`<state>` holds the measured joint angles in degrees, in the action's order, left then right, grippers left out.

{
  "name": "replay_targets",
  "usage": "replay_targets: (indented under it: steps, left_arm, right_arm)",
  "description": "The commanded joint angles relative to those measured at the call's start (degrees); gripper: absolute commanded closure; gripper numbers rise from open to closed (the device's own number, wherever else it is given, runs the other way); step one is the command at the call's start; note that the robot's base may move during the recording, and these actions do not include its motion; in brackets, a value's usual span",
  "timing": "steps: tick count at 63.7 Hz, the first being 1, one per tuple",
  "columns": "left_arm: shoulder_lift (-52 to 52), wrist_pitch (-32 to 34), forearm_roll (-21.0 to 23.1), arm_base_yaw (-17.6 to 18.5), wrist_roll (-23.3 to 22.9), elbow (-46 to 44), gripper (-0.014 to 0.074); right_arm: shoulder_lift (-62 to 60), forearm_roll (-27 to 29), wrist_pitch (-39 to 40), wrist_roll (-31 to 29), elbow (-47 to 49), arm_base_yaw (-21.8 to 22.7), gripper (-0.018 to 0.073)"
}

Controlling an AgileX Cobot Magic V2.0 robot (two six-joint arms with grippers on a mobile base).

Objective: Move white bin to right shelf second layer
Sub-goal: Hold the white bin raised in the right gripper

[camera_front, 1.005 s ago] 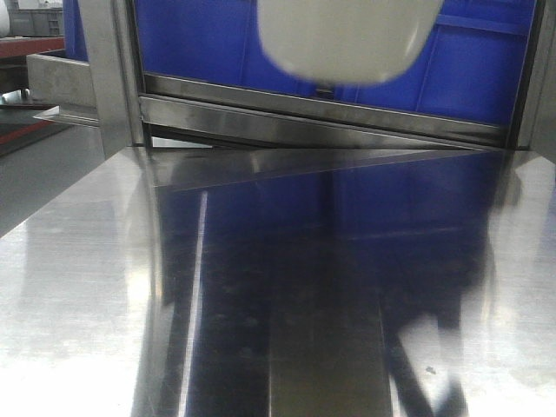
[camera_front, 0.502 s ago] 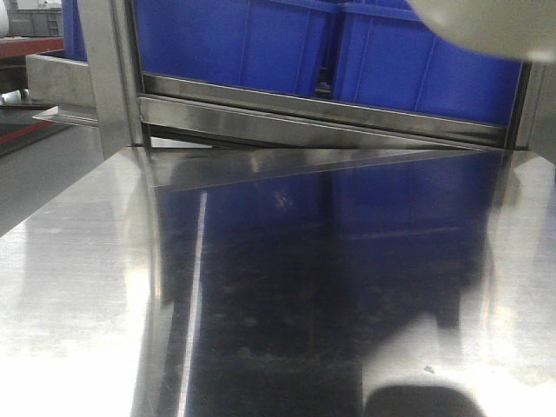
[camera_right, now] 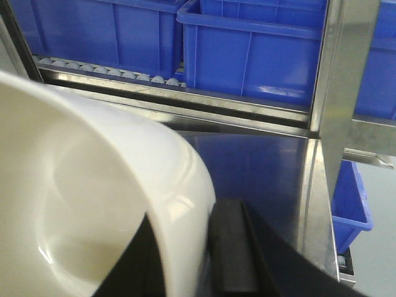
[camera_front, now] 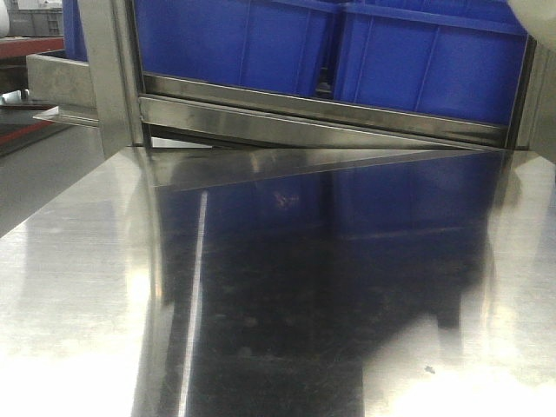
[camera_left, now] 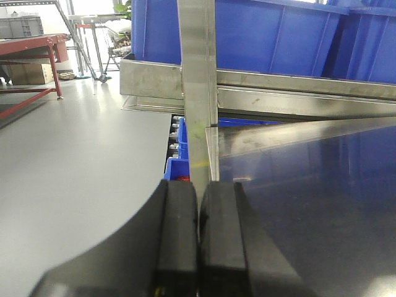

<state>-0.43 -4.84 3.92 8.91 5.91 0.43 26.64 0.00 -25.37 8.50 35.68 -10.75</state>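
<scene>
The white bin [camera_right: 80,204] fills the left of the right wrist view, held up above the steel tabletop [camera_right: 260,167]. My right gripper [camera_right: 192,247] is shut on its thin wall, one finger inside and one finger [camera_right: 232,247] outside. In the front view only a pale sliver of the bin [camera_front: 537,9] shows at the top right corner. A steel rack level with small white rollers [camera_right: 93,67] and a steel front bar lies beyond the table and carries blue crates. My left gripper [camera_left: 198,235] is shut and empty at the table's left edge.
Blue crates [camera_front: 347,52] stand side by side on the rack behind the tabletop [camera_front: 87,287]. Steel uprights [camera_right: 340,93] [camera_left: 197,80] frame the rack. Another blue crate [camera_right: 351,204] sits lower at the right. A red table [camera_left: 31,46] stands far left on the grey floor.
The white bin has moved from top centre of the front view to the right and upward, leaving only a sliver at the top right corner. Its reflection on the tabletop has gone.
</scene>
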Motion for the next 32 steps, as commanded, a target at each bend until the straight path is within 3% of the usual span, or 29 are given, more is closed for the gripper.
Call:
replay_targets:
  steps: [1, 32]
  left_arm:
    - [-0.8, 4.84, 0.31, 0.31, -0.2, 2.11, 0.0512]
    - [-0.8, 4.84, 0.31, 0.31, -0.2, 2.11, 0.0512]
  right_arm:
    - [0.04, 0.0, 6.15, -0.45, 1.61, 0.33, 0.0504]
    - [0.04, 0.0, 6.05, -0.45, 1.61, 0.33, 0.0504]
